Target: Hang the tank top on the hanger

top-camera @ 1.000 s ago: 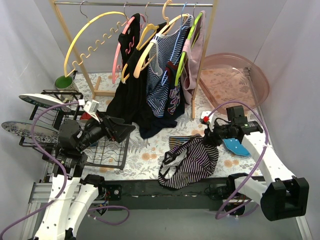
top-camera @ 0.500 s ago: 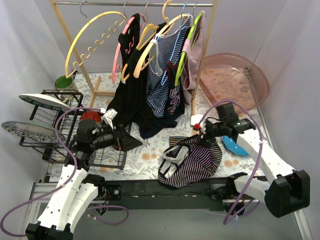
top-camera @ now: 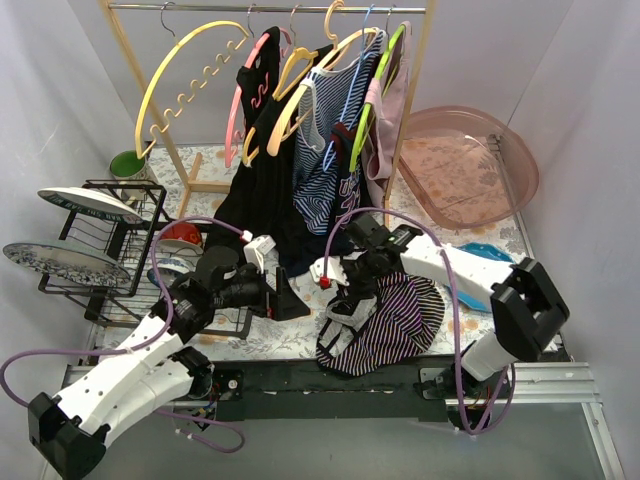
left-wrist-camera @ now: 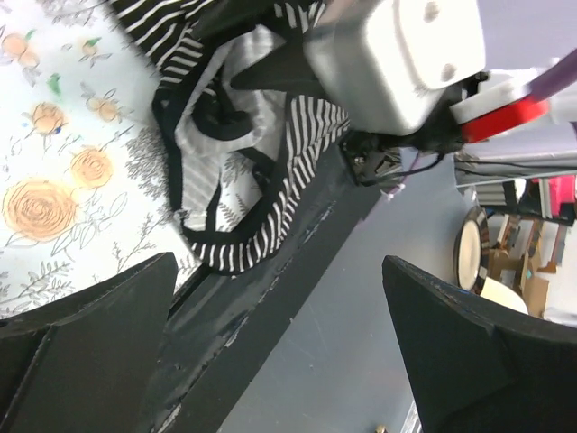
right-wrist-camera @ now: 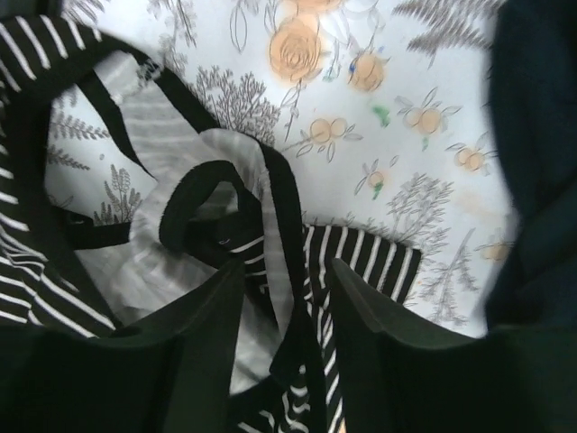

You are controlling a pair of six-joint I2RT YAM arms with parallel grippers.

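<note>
A floral-patterned worktop (top-camera: pixel 285 335) fills the scene, with a clothes rail (top-camera: pixel 270 8) across its back, a black wire dish rack (top-camera: pixel 120 250) at the left and a pink basin (top-camera: pixel 470 165) at the right. The hanger (top-camera: pixel 172 63) hangs by its grey hook at the left end of the rail, tilted, apart from the other garments hung there. The tank top (top-camera: pixel 390 320) lies crumpled on the worktop near the front edge, right of centre, its pale inside showing among the black-edged straps. The right gripper (top-camera: pixel 340 287) reaches over the top's left end; in the right wrist view its fingers (right-wrist-camera: pixel 203 347) stand somewhat apart, straddling a black-edged strap, and whether they touch it cannot be told. The left gripper (top-camera: pixel 290 300) sits just left of the tank top, its fingers (left-wrist-camera: pixel 99 311) spread wide and holding nothing, pointed toward the garment's near edge
</note>
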